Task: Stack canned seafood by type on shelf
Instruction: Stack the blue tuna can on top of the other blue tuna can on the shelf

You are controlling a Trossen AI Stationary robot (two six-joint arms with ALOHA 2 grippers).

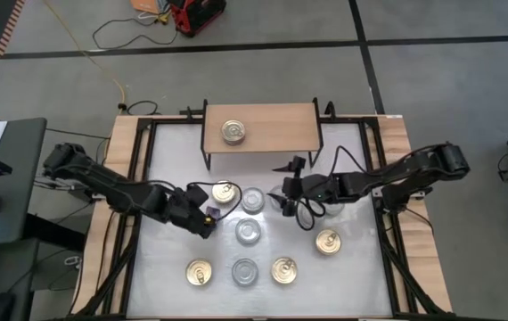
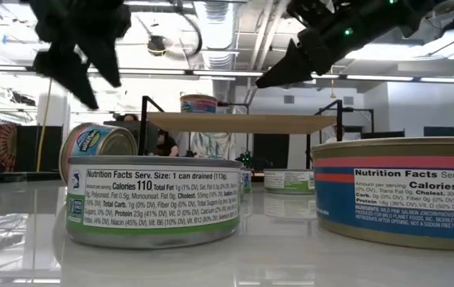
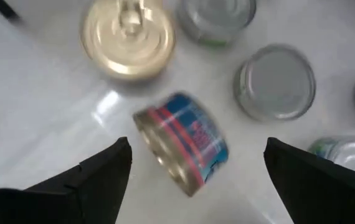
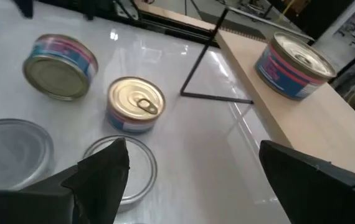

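- Hovering wide open and empty, left hand [image 3: 193, 165] sits above a tipped can [image 3: 180, 149] on the tabletop [image 1: 165, 259].
- Right hand [image 1: 288, 189], fingers spread, holds nothing near the shelf [image 1: 272, 120].

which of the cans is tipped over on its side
The can lying just ahead of the open left gripper, beside an upright gold-topped can. Its red-and-blue label faces up; every other can sits flat.

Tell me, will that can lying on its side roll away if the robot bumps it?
Probably yes. The tipped can rests on its round wall on the smooth, shiny table, so a nudge could roll it. It looks like stiff metal, so it shouldn't squash.
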